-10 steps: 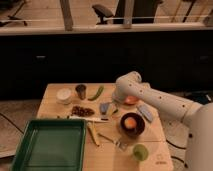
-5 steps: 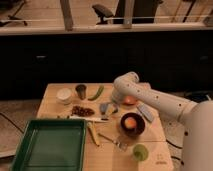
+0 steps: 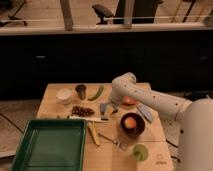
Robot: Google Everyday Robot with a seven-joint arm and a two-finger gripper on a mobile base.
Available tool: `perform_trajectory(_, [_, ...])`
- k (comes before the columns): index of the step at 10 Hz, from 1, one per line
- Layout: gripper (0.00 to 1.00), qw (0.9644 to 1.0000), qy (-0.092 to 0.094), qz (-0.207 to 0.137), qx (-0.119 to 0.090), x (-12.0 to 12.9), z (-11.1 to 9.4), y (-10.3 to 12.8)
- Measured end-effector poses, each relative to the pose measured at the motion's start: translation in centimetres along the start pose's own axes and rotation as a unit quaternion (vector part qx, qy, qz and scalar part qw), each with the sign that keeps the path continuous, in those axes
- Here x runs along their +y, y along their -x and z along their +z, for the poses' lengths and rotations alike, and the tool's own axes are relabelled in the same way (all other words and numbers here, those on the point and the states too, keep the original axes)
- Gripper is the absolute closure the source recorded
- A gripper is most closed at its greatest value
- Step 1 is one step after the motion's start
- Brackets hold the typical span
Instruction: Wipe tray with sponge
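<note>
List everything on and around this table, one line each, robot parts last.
tray: one, green, front left of table
white cup: one, white, back left
dark cup: one, grey, beside the white cup
long item: one, green, back centre
bowl: one, dark, right of centre, something orange inside
slab: one, blue-grey, right side
round item: one, green, front right
table: one, light wood, under it all
arm: one, white, reaching in from the right
end effector: one, pale, open, low over the middle of the table
</note>
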Motion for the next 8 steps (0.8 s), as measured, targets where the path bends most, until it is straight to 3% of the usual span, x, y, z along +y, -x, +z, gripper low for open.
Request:
perform_trajectory(6, [0.2,0.9999,0.008,-0.005,0.013,0.3,1.2,-0.3])
perform_trajectory(8, [0.24,0.9998,0.009,-0.008,0.016,0.3,1.6,-0.2])
